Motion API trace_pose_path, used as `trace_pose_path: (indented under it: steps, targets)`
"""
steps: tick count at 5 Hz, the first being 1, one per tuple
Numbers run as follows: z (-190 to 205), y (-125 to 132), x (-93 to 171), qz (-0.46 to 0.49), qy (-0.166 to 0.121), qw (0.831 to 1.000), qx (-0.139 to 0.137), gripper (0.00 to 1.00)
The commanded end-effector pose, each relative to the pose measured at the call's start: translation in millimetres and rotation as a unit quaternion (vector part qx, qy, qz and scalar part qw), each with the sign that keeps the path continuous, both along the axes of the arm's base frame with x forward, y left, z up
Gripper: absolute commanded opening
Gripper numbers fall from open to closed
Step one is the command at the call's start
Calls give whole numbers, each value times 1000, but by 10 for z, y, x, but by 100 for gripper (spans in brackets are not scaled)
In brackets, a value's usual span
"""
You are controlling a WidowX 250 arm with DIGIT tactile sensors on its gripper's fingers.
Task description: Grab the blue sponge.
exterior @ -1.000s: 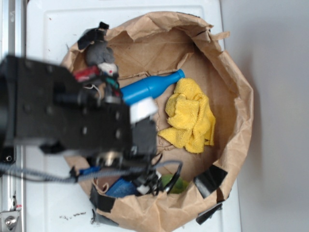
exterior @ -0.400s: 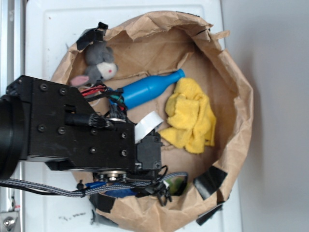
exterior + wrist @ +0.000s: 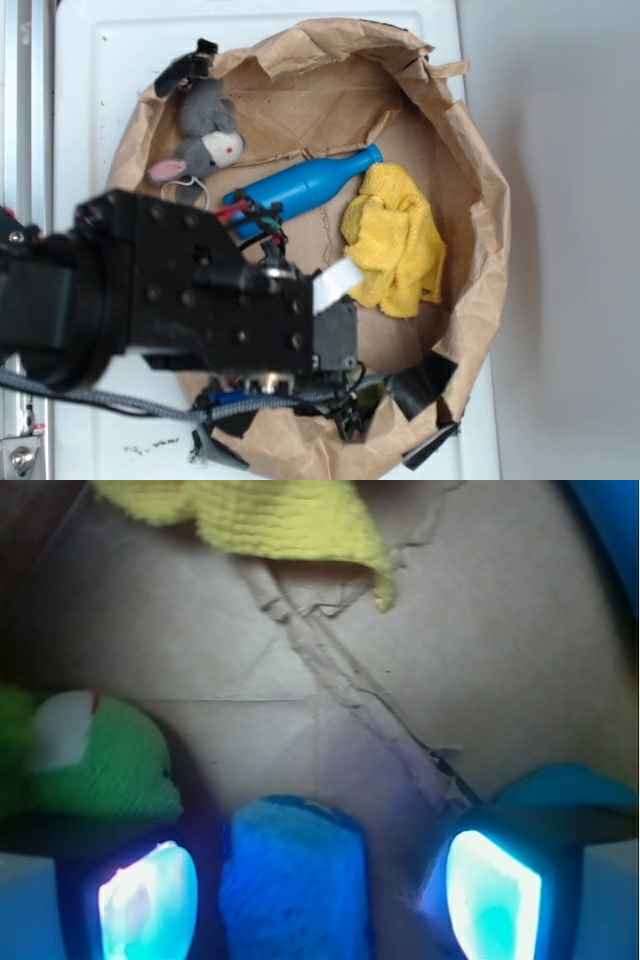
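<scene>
Wrist view, left to right: green soft object (image 3: pixel 95 755) at left edge, sitting just above the left fingertip (image 3: pixel 147 900). Then the blue sponge (image 3: pixel 293 885), bottom centre, lying on the brown paper floor (image 3: pixel 330 680) of the paper bag nest. Then the right fingertip (image 3: pixel 492 900), with a teal rounded thing (image 3: pixel 560 785) just behind it, partly hidden.

End effector (image 3: pixel 320 900) spread wide, nothing pinched. Sponge sits between the two fingertips, a bit nearer the left one, apart from the right; whether it touches the left can't be told.

Sponge long axis runs up-down in the wrist view, i.e. along the fingers and across the closing line, so the fingertips face its long sides. Near end cut off by the frame.

Yellow cloth (image 3: pixel 270 520) along top, well apart from sponge.

Exterior view: arm body (image 3: pixel 200 300) covers the sponge; not visible there.

Judgement: aligned for closing; maybe a little further descent first.
</scene>
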State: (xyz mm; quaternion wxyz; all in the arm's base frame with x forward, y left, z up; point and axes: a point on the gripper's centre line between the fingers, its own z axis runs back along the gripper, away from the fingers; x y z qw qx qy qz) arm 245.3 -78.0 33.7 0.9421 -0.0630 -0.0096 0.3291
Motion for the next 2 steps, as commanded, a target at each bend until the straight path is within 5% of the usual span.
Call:
trace_pose_path:
  steps: [1, 2]
  targets:
    - [-246, 19, -129, -10, 0, 1000, 21, 100]
    - [-180, 85, -133, -5, 0, 1000, 10, 0]
